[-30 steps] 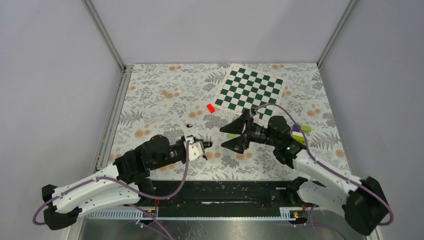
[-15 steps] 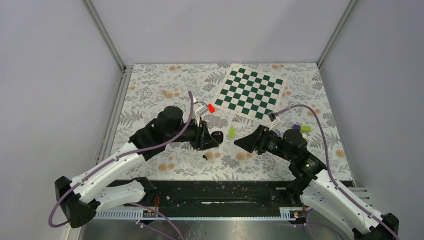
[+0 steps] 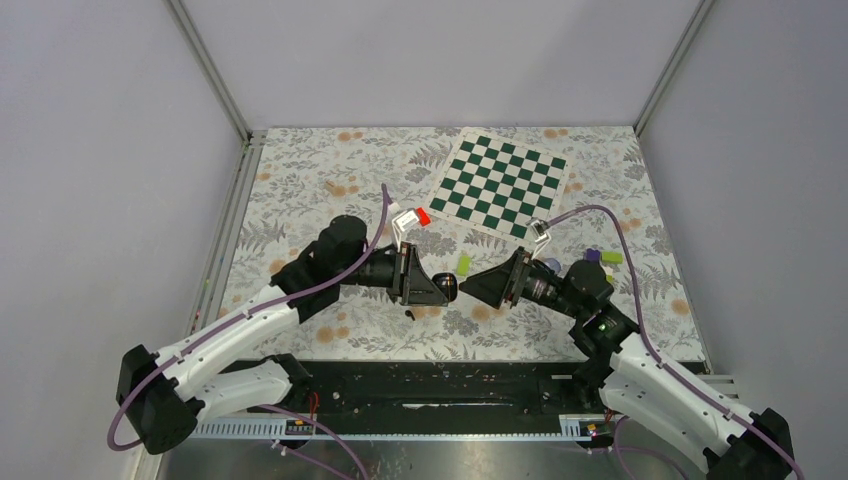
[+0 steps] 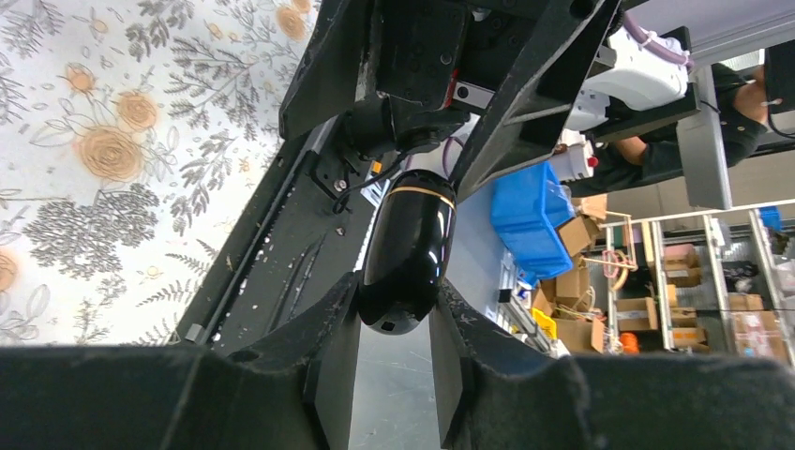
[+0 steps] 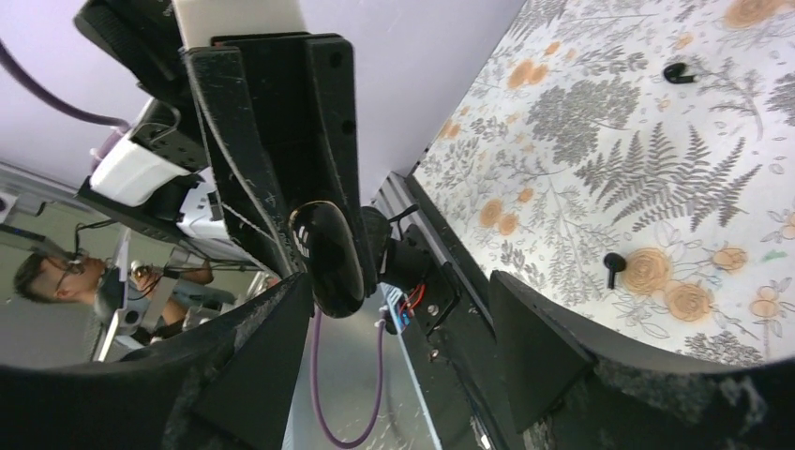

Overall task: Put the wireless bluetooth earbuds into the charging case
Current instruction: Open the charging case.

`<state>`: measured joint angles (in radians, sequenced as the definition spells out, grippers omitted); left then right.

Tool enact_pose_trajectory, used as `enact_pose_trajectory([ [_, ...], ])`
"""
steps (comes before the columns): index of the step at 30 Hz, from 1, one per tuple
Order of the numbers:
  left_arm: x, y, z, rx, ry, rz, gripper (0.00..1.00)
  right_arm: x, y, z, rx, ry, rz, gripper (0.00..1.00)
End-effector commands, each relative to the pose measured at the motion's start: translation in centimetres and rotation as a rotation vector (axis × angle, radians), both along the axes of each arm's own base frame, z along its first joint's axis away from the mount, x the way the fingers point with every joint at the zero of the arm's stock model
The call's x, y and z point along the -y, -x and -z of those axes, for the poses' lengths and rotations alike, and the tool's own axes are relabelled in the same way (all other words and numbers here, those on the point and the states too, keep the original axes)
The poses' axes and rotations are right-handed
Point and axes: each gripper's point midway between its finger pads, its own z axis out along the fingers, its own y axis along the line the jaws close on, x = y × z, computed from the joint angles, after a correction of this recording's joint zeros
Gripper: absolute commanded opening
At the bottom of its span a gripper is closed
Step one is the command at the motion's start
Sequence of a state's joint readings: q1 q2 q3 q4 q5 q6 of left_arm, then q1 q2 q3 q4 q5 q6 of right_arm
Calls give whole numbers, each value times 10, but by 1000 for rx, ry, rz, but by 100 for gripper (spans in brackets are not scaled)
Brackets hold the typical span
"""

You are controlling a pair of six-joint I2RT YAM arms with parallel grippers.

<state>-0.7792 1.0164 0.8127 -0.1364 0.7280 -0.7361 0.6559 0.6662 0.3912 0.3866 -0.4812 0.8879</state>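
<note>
Bright, even light falls from overhead, leaving only faint, soft shadows on the floral tablecloth [image 3: 300, 200] beneath the charging case [image 4: 408, 248]. The top view is sharp. In both wrist views the glossy case carries pale glare, straight lines bow toward the edges, and the black foreground below the case is blurred.

The charging case [image 4: 408, 253] is glossy black plastic, smooth and mirror-like, with a thin brass-coloured band. The fingers [image 4: 309, 366] of the left gripper [image 4: 396, 305] are matt black plastic, grainy and scuffed. Two earbuds [image 5: 614, 265] shine glossy black on the table cover [image 5: 656, 169] — a matt floral print. The arm shells [image 3: 230, 335] are smooth white plastic.
</note>
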Motion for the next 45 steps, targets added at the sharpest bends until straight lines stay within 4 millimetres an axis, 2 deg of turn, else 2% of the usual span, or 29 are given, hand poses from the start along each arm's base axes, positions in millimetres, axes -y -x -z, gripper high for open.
enact_pose_trajectory([
  [1,6,4,-21,2,95,43,0,-7,11,-38,100,-89,-67,74],
  [12,10,0,-26,13,115,41,0,-18,21,-44,89,-108,-128,56],
  [20,10,1,-24,6,114,49,0,-21,19,-44,86,-115,-117,48],
  [26,9,2,-21,8,108,47,0,-17,17,-45,88,-122,-88,49],
  [31,9,2,-20,8,111,50,0,-15,18,-50,96,-143,-79,43],
  [38,8,3,-19,9,109,53,0,-17,19,-52,92,-152,-97,27],
  [45,8,4,-21,14,115,56,0,-22,20,-50,73,-158,-124,22],
])
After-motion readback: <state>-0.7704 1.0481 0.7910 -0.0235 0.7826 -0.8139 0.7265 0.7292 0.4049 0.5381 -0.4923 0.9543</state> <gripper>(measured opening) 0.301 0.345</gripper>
